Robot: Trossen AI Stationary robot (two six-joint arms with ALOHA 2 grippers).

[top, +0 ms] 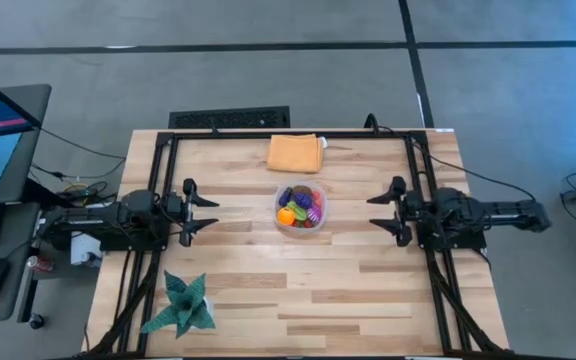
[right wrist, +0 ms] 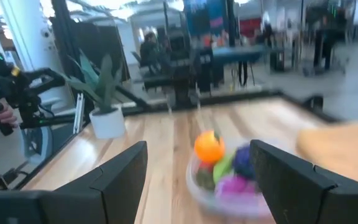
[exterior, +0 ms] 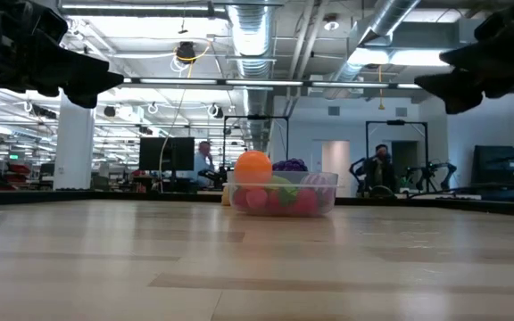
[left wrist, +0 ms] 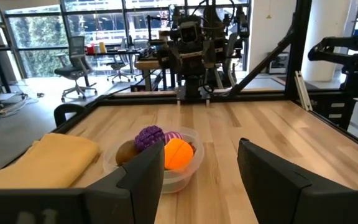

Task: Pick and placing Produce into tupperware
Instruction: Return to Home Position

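Note:
The clear tupperware [top: 300, 207] stands on the table's middle, a little toward the far edge, filled with produce: an orange piece [left wrist: 178, 154], a dark purple one [left wrist: 149, 138], green, magenta and brown ones. My left gripper [top: 208, 215] hangs open at the table's left side, level and pointing at the tupperware. My right gripper [top: 376, 213] hangs open at the table's right side, pointing back at it. Both are well clear of the tupperware and above the table; nothing is between their fingers.
A folded orange cloth [top: 296, 153] lies near the far edge, behind the tupperware. A green spiky star-shaped plant [top: 182, 304] stands at the near left. A black frame runs along the table's far, left and right sides.

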